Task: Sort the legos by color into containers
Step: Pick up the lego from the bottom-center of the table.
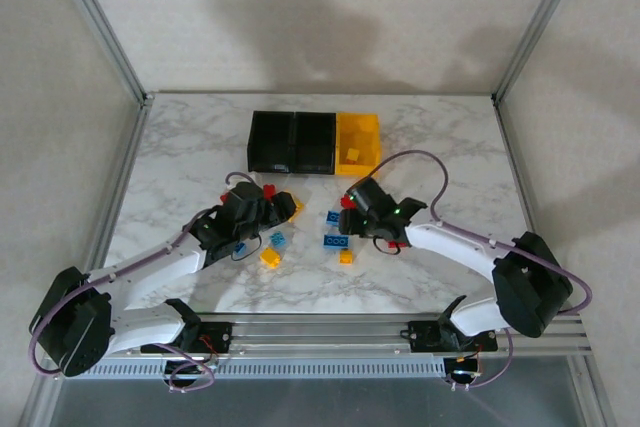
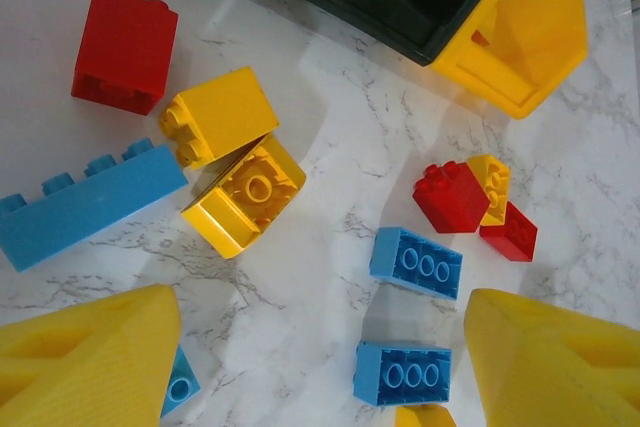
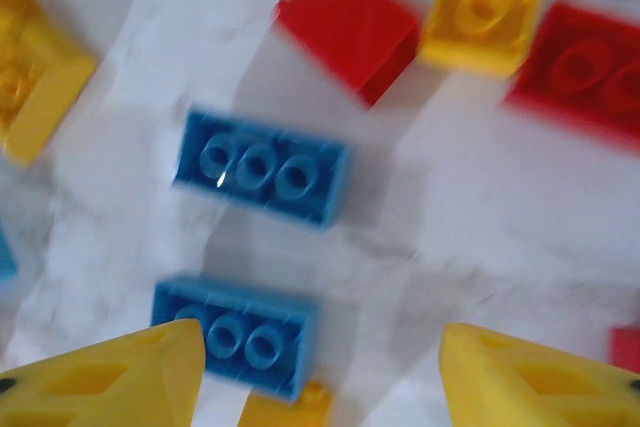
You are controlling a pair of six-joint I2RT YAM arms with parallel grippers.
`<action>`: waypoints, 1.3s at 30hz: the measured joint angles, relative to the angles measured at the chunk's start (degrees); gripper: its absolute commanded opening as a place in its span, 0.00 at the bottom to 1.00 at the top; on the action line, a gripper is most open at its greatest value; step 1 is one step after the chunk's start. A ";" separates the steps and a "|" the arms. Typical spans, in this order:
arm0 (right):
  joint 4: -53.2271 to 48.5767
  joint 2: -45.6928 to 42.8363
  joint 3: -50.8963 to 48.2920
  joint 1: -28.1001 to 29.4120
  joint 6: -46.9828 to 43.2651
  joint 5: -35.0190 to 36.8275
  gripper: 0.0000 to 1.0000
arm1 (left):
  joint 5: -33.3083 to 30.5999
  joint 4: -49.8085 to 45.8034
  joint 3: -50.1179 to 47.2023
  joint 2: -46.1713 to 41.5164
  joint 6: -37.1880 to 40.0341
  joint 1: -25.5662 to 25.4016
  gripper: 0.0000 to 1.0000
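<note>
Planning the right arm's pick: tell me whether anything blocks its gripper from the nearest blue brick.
Nothing visible does. The open right gripper hangs above bare marble; the blue brick lies uncovered beside one finger. A yellow brick lies right beside it.

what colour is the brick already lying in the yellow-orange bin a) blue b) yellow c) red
b: the top view shows a small yellow brick lying inside the yellow-orange bin at the right end of the row.
</note>
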 measured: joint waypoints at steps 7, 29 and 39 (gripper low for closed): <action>-0.61 1.16 -1.40 8.07 6.45 0.26 0.66 | 1.05 -0.15 -3.41 -2.43 -0.02 -1.03 0.77; -3.52 10.05 0.13 10.45 11.04 0.66 0.26 | 1.03 0.50 -6.78 -5.40 -0.83 -1.11 0.78; -11.72 5.38 10.45 7.45 6.47 4.63 0.28 | 1.05 1.86 -6.54 -3.28 -0.83 -1.11 0.78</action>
